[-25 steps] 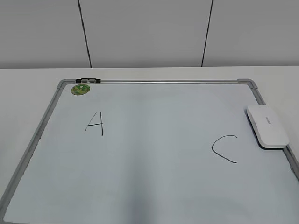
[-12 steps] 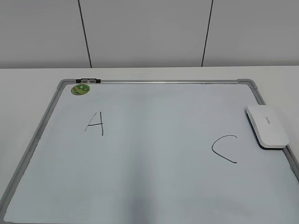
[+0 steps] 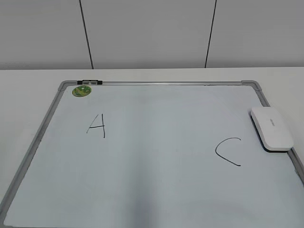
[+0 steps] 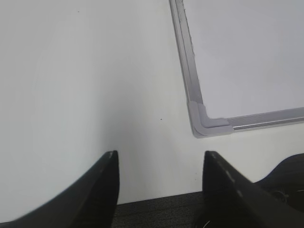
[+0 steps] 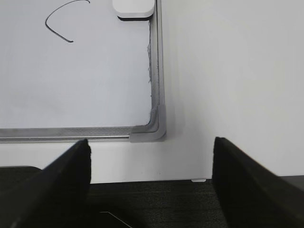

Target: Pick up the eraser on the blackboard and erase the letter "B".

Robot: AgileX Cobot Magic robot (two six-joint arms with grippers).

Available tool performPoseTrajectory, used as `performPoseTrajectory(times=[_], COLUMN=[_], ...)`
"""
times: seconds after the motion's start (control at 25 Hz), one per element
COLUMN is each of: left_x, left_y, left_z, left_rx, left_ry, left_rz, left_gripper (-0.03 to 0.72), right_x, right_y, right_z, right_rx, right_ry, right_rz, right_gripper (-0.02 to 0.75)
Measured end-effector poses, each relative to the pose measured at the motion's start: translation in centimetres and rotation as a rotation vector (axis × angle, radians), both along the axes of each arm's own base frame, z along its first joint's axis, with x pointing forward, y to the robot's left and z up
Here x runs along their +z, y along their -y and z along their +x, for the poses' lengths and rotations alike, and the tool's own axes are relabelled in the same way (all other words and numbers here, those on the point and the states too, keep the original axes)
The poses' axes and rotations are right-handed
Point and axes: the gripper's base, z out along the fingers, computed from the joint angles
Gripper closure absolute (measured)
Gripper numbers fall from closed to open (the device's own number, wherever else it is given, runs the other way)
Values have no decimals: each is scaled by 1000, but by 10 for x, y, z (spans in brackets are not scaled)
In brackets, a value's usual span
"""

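The blackboard (image 3: 156, 190) is a white board with a grey frame, lying flat on the table. The white eraser (image 3: 271, 128) rests on its right edge, just right of a black "C" (image 3: 228, 151). A black "A" (image 3: 96, 125) is at the left. No letter "B" shows on the board. The eraser's near end (image 5: 134, 8) and the "C" (image 5: 59, 23) show at the top of the right wrist view. My left gripper (image 4: 160, 164) is open and empty over the table's front edge, left of the board's corner (image 4: 203, 121). My right gripper (image 5: 151, 152) is open and empty near the board's right front corner (image 5: 154, 128).
A round green magnet (image 3: 81, 90) and a small black clip (image 3: 90, 82) sit at the board's far left corner. Bare white table (image 4: 85, 71) surrounds the board. Dark floor (image 5: 156, 204) lies below the table's front edge. A white panelled wall stands behind.
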Motion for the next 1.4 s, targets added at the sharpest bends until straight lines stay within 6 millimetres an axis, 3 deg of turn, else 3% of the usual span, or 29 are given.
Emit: performPoseTrajectory(times=[0.2,0.56,0.72,1.4], left_x=[3,8,8,7], left_y=[-1,-4,-4,-4], left_z=[-9,-43,-55,-57], left_rx=[9,100,102,101], left_ry=[59,282,351,358], left_rz=[-5,-10,-12,-13], left_gripper=[278,278,278,278], right_x=[1,3,3,3], right_y=[0,-1,-1,-1], right_z=[-6,-36,-40,-40], right_rx=[0,0,0,-3], right_ry=[47,253,274,275], right_rz=[-1,-5,-5,-7], right_gripper=[150,150,150,150])
